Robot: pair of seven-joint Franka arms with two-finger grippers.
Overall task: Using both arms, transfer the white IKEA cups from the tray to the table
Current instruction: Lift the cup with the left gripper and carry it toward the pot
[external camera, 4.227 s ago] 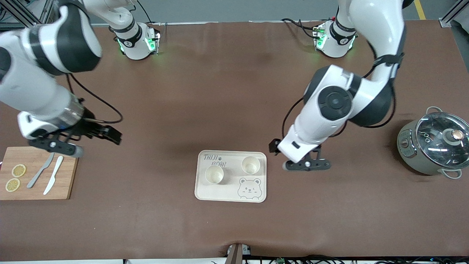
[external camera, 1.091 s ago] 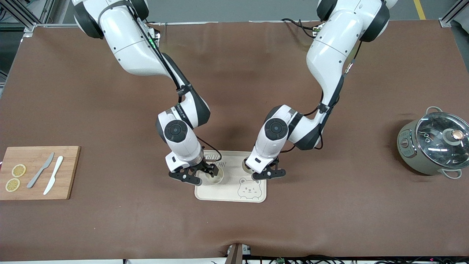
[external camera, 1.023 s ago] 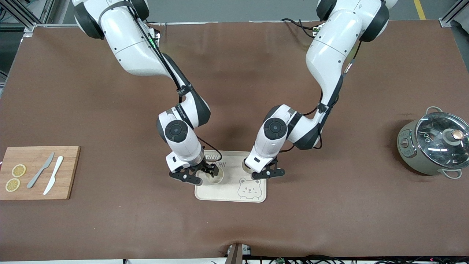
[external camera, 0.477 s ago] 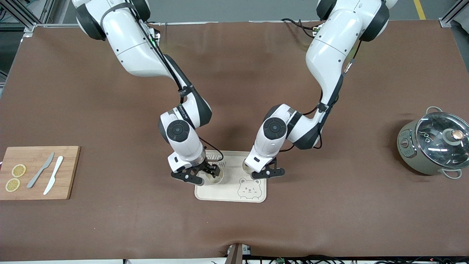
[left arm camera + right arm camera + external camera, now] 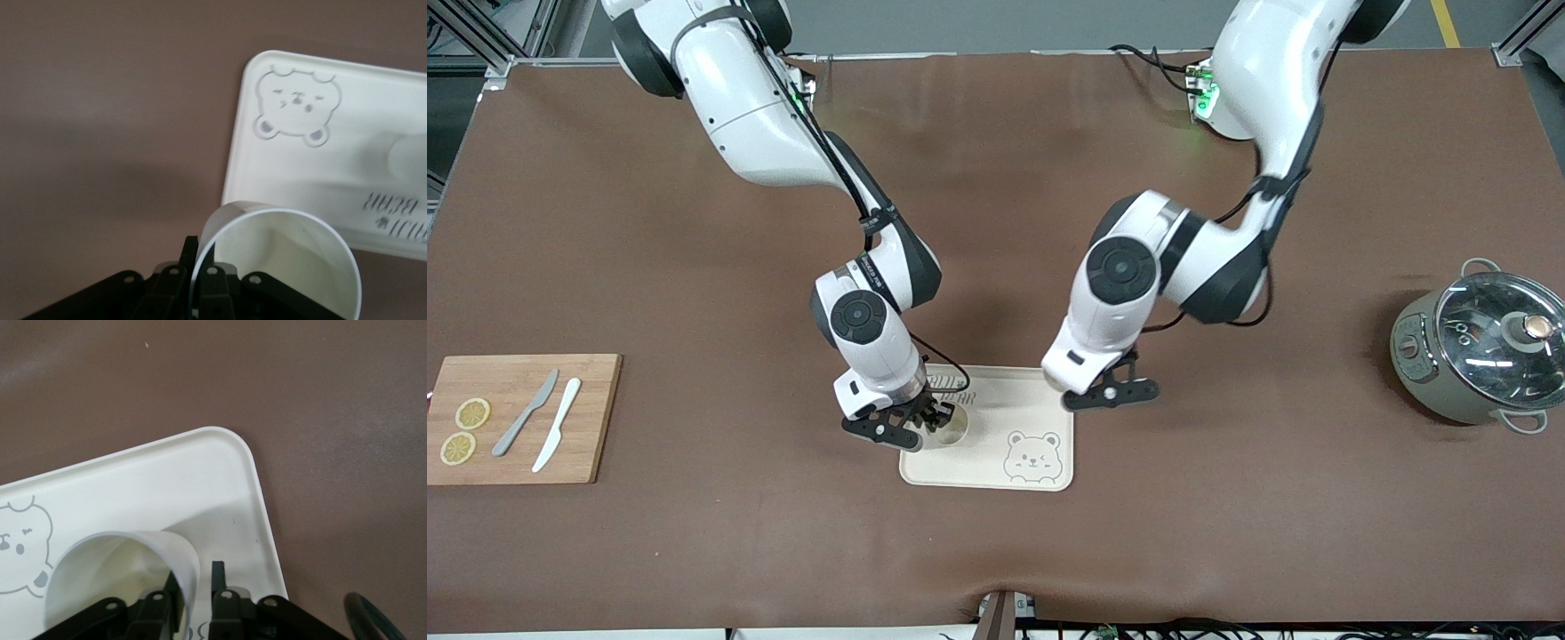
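One white cup (image 5: 951, 428) stands on the cream bear-printed tray (image 5: 1005, 404), at the corner toward the right arm's end. My right gripper (image 5: 923, 423) is down at its rim. One finger is inside the cup (image 5: 113, 567) and the other finger (image 5: 217, 568) is outside, a narrow gap off the wall. The right gripper (image 5: 197, 577) is closing. My left gripper (image 5: 1092, 391) hangs over the tray's edge toward the left arm's end, shut on the wall of the other cup (image 5: 1052, 383). That cup (image 5: 280, 267) is lifted clear of the tray (image 5: 373, 113), pinched in the left gripper (image 5: 199, 257).
A wooden board (image 5: 516, 444) with two lemon slices and two knives lies at the right arm's end. A grey pot with a glass lid (image 5: 1480, 356) stands at the left arm's end. Bare brown table surrounds the tray.
The left gripper has risen with its cup off the tray and drifted toward the left arm's end. The right gripper's fingers have narrowed around the other cup's wall.
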